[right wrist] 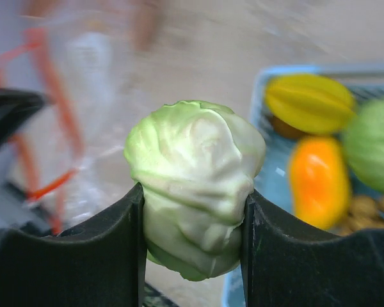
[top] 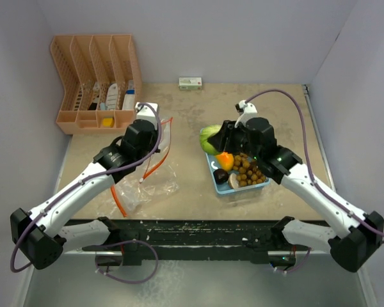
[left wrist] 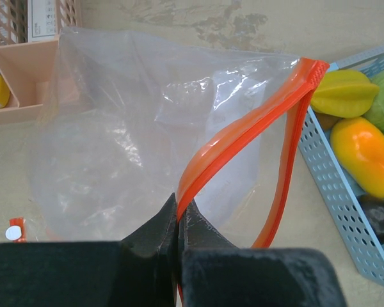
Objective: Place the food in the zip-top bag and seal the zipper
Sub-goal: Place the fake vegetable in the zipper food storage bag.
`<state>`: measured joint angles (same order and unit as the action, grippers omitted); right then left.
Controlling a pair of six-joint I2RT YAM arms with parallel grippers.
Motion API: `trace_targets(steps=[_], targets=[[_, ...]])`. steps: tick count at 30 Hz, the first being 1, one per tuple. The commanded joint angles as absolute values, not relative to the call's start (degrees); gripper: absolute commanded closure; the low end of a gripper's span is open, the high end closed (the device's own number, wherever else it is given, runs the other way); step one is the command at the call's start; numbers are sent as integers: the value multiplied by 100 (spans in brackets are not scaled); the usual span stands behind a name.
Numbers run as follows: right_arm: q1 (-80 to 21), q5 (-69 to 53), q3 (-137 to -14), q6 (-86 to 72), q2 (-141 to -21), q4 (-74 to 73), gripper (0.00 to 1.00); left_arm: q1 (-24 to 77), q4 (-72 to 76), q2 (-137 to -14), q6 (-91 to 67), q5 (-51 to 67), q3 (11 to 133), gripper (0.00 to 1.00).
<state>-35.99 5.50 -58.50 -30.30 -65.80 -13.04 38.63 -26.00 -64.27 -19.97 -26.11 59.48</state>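
1. At the far left rear of the tabletop (top: 192, 115) stands a pink slotted organizer (top: 93, 77) with small items in its compartments.
2. The left pincer (left wrist: 179, 220) is pressed together on the orange zipper strip (left wrist: 243, 131) of the zip-top bag (left wrist: 128, 141). It holds one lip up so that the strip arches away from the fingers. The other lip runs down beside it, leaving the mouth parted.
3. The clear bag lies crumpled on the tabletop left of centre, and no food can be seen inside it.
4. A small white and green box (top: 190, 82) sits at the back edge, well apart from everything else.
5. The right pincer (right wrist: 192, 198) is clamped on the green leafy piece (right wrist: 192, 160), one finger on each flank. The piece is held up over the tray's back left corner.
6. The light blue tray (left wrist: 336, 179) rests right of centre. It holds a yellow star-shaped fruit (left wrist: 345, 93), an orange fruit (left wrist: 365, 153), a second green piece (right wrist: 371, 144) and a dark brown lump (left wrist: 381, 217).
7. At the tray's near end lie a beige round slice (top: 234, 182) and a bunch of small brown balls (top: 248, 169), touching each other.
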Motion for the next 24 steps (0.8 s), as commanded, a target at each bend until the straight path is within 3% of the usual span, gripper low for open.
trace_targets(steps=[1, 9, 16, 24], targets=[[-3697, -2023, -5357, -3040, -5941, 837, 76, 3833, -2492, -6580, -2061, -2571, 6381, 100], [-4500, -2589, -4915, -3331, -6330, 2603, 76, 3833, -2492, -6615, -2248, -2348, 6626, 100], [-4578, -2489, -4579, -3916, -7023, 4139, 77, 3839, -2559, -6350, -2402, -2180, 6699, 100], [-4579, -1541, -4756, -3958, -7490, 3898, 79, 3833, -2620, -5848, -2628, -1831, 6593, 100]])
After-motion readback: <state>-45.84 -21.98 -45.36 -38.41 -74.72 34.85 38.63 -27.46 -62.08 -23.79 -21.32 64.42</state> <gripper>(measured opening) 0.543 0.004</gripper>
